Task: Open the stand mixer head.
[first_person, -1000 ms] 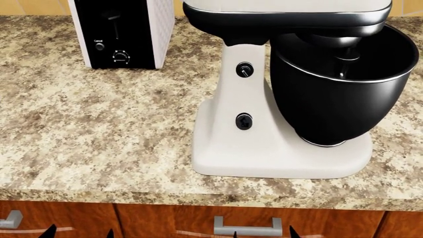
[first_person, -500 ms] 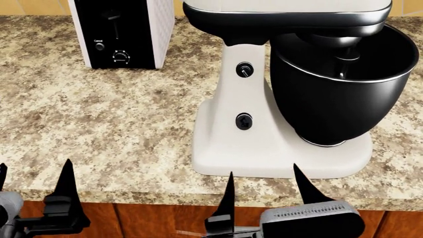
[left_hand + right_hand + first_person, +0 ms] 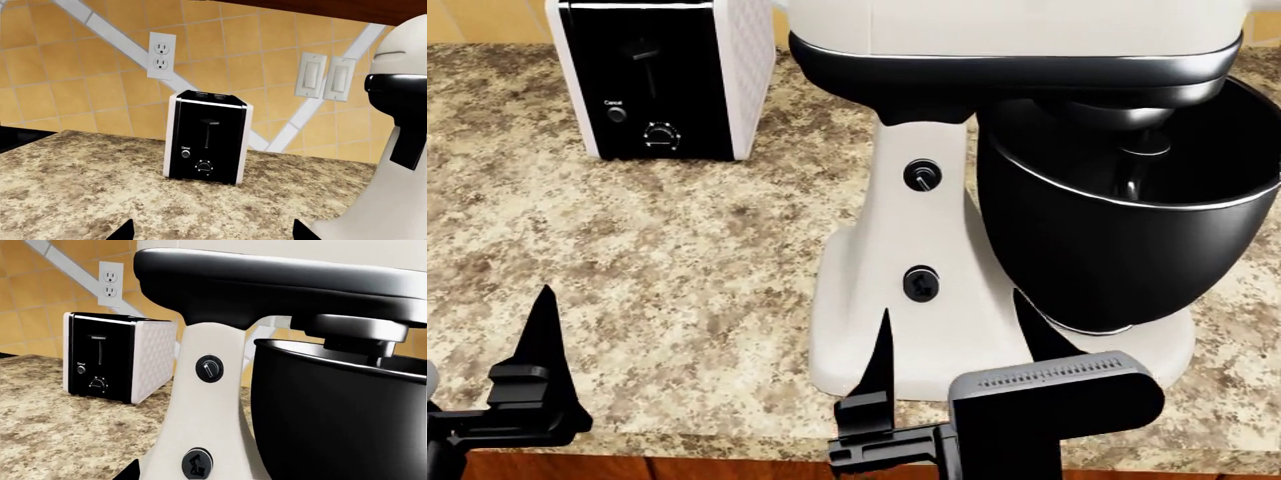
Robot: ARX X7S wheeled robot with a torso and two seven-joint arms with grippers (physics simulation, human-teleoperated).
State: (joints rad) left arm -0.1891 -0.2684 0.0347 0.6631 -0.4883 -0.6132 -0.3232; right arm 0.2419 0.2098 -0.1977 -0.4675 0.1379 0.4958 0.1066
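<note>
In the left wrist view, the toaster stands upright on the speckled tabletop against a tiled wall with an outlet and two light switches. At the right edge, part of the stand mixer head shows, cream above and glossy black below, resting down over its cream column. Two dark tips of the left tool peek in at the near edge, set well apart, so it stands open with nothing between them.

In the head view, the stand mixer head sits at the far right, lowered flat over the black mixing bowl, its chrome band running along the underside. The white mixer base stands on the tabletop, with two black knobs on the column, one above the other. The toaster is at the far left, well apart from the mixer. The left tool hovers at the near left edge; only one finger shows clearly here. The right tool hangs just in front of the mixer base, fingers spread open and empty.

In the right wrist view, the stand mixer head fills the upper part, closed down on the mixing bowl, with the toaster beyond to the left. The right tool's fingers are barely visible here.
</note>
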